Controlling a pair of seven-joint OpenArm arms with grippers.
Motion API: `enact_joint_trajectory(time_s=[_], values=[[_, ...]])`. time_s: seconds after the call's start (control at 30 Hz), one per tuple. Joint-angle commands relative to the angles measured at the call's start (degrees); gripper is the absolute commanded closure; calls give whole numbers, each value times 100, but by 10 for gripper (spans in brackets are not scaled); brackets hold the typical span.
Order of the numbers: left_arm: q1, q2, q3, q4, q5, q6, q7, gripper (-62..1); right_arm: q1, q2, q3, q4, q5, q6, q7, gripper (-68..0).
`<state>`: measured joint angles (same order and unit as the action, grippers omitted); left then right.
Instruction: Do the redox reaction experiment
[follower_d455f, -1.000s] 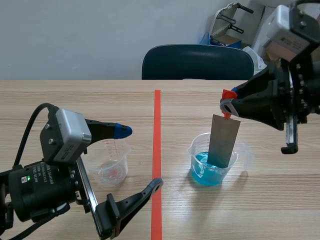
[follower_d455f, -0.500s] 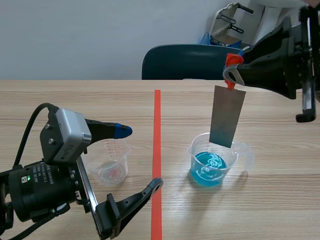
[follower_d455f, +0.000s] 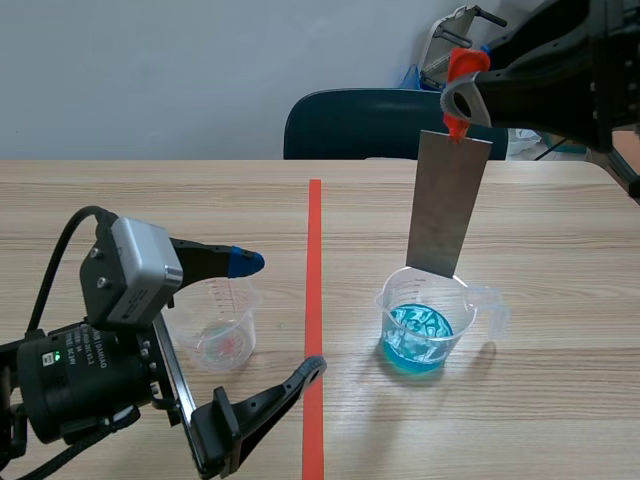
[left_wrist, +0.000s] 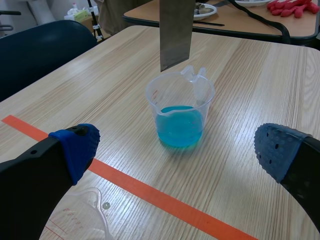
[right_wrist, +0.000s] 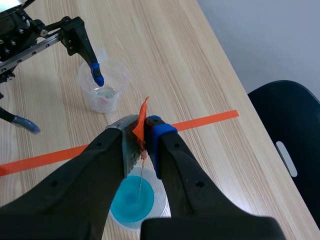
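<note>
A grey metal plate hangs upright from an orange-red tab, and my right gripper is shut on that tab, high at the right. The plate's lower edge is just over the rim of a clear beaker of blue liquid. In the left wrist view the plate hangs above the blue beaker. From the right wrist view, my right gripper pinches the plate's top directly over the blue beaker. My left gripper is open beside a clear, nearly empty beaker.
An orange-red tape line runs down the table between the two beakers. A dark blue chair stands behind the far edge, with clutter at the back right. The clear beaker sits close under my left gripper's finger.
My right gripper has risen, lifting the metal plate up out of the blue liquid to just above the beaker rim. The left arm has stayed in place.
</note>
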<state>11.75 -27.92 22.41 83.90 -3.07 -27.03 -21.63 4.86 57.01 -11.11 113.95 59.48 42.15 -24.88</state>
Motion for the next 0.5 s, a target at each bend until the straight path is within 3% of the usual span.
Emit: enact_joint_trajectory(time_s=[0.0, 0.23, 0.47], values=[[0, 42, -4, 81, -57, -13, -81, -623, 70, 92, 116, 76, 136, 57, -11, -6], [0, 42, -4, 81, -57, -13, -81, -623, 70, 92, 219, 286, 411, 57, -409, -6], [0, 42, -4, 81, -57, -13, -81, -623, 70, 92, 223, 400, 424, 57, -439, -6]])
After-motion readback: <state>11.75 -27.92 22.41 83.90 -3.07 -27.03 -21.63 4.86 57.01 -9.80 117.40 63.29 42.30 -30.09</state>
